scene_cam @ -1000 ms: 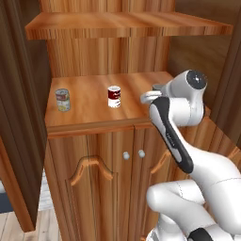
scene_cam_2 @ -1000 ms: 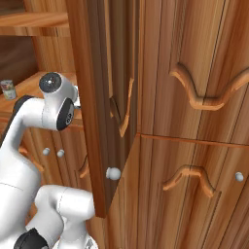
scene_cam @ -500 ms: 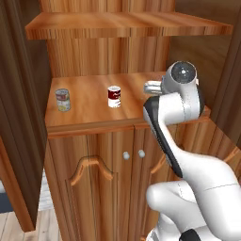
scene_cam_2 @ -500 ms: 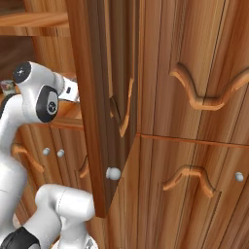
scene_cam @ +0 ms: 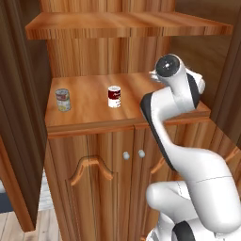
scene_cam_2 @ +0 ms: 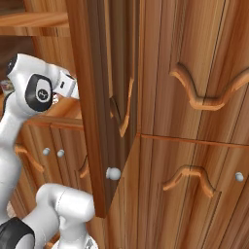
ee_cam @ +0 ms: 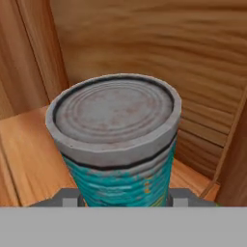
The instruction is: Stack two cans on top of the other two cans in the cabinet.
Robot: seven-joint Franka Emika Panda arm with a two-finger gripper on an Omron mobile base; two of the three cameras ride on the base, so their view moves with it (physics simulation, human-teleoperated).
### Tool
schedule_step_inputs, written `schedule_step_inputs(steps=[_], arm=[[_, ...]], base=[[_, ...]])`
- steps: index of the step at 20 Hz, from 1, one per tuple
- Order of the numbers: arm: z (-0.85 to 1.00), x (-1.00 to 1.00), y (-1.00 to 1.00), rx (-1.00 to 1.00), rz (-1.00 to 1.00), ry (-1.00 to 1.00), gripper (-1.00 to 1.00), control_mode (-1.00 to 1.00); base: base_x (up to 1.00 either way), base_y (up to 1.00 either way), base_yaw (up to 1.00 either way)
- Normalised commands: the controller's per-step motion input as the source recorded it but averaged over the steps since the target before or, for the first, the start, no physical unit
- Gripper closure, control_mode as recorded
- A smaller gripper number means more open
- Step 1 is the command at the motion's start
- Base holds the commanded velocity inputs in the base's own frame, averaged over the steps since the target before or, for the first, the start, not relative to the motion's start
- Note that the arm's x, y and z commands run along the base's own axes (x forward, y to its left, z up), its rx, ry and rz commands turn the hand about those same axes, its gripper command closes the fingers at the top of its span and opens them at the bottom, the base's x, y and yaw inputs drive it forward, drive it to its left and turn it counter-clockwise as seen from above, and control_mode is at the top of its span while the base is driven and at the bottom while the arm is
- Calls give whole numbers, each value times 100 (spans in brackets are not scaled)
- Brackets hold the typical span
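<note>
teal can (ee_cam: pixel 120 185) between jaws; red-white can (scene_cam: pixel 114 96), yellowish can (scene_cam: pixel 62 100) on cabinet shelf (scene_cam: pixel 89 115).

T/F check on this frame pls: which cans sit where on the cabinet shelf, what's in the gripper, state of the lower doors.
1. The gripper is shut on the teal can. True.
2. The red-and-white can lies on its side. False: it stands upright on the cabinet shelf.
3. The yellowish can stands to the left of the red-and-white can in the left base view. True.
4. A can is already stacked on the yellowish can. False: nothing sits on top of it.
5. The two lower cabinet doors with round knobs hang open. False: they are closed.
</note>
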Motion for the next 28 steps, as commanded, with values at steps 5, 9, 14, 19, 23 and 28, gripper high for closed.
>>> schedule_step_inputs(steps=[5,9,14,19,23,28], arm=[[17,0,-38,0,-21,0,100,-100],[2,-3,-21,1,-12,0,100,-100],[-2,-4,-16,3,-4,0,100,-100],[-1,0,-26,3,0,2,100,-100],[-6,0,-16,5,0,9,100,-100],[-7,0,-1,4,0,8,100,-100]], base=[[0,0,0],[0,0,0],[0,0,0],[0,0,0],[0,0,0],[0,0,0]])
